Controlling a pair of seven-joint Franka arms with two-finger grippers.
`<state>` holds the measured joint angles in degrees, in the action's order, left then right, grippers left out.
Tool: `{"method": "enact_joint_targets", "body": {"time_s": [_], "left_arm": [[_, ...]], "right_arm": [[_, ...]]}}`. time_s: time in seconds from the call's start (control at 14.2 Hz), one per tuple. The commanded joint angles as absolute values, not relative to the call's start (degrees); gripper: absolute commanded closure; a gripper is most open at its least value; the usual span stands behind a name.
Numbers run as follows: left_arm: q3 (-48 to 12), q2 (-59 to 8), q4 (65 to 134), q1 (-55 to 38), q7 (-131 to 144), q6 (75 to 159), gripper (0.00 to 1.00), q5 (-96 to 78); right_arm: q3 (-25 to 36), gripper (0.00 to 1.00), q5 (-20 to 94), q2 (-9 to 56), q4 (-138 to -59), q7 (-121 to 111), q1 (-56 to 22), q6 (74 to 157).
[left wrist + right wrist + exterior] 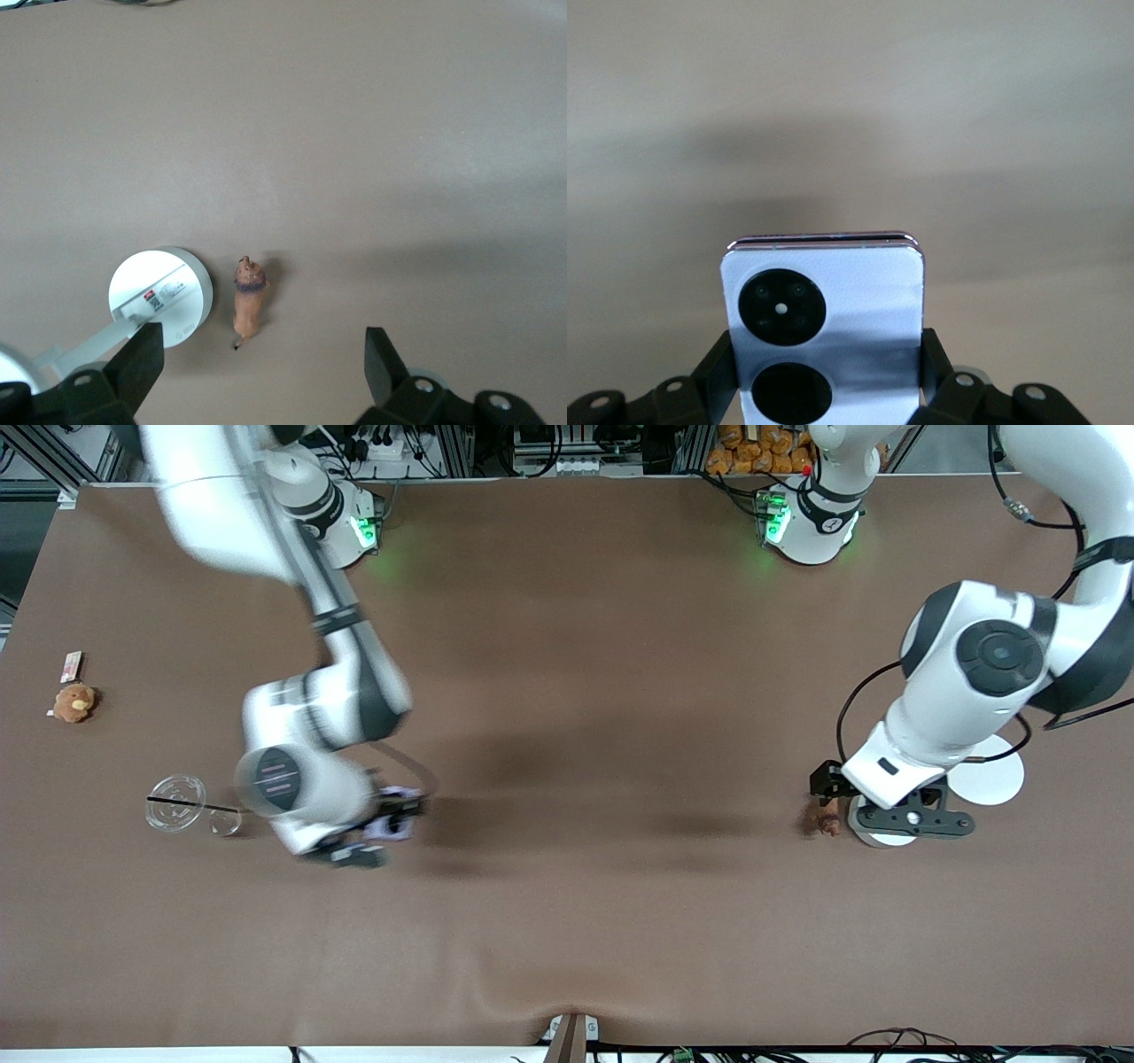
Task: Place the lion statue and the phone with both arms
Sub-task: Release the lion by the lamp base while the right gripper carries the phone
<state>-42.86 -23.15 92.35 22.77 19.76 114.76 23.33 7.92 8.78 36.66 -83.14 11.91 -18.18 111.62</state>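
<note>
brown table [620,691] | small tan plush toy [73,702] near the right arm's end | white-and-red card [71,665] just beside it | clear plastic lid [176,791] | two white round discs [988,779] toward the left arm's end

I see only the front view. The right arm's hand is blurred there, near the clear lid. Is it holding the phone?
Observer: Yes. In the right wrist view the right gripper is shut on the phone, clamped by its side edges.
Operator: Which face shows?
Observer: The face with the two black camera circles.
Operator: And the lion statue, is it held?
Observer: No. The lion statue lies on the table beside a white round disc, and the left gripper hangs open above it.
</note>
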Motion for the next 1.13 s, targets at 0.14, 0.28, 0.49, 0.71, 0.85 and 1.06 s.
{"method": "enact_joint_targets", "body": {"time_s": [0.14,0.28,0.49,0.71,0.85,1.06], "left_arm": [[-44.2,-23.4,82.9,23.3,19.4,106.8,0.0,21.7],[-43.9,-23.4,82.0,23.4,19.3,106.3,0.0,21.6],[-44.2,-23.0,80.3,25.3,18.6,101.9,0.0,20.7],[-44.4,-22.6,78.0,25.7,18.6,97.6,0.0,17.9],[-44.2,-21.5,77.5,25.8,18.6,97.1,0.0,17.6],[-43.3,-16.6,77.9,23.7,18.6,96.8,0.0,17.2]], "right_arm": [[6.5,0.8,7.9,36.4,-84.9,-4.9,-5.1,111.5],[6.5,0.8,7.6,37.3,-84.9,-6.2,-3.7,112.0],[6.5,0.78,4.6,39.5,-84.9,-5.8,-3.6,114.4],[6.5,0.76,4.9,41.7,-85.2,-5.1,-3.5,114.5],[6.5,0.71,5.1,42.4,-86.0,-0.7,-3.7,114.4],[6.4,0.65,5.2,42.5,-87.7,7.4,-4.5,114.1]]}}
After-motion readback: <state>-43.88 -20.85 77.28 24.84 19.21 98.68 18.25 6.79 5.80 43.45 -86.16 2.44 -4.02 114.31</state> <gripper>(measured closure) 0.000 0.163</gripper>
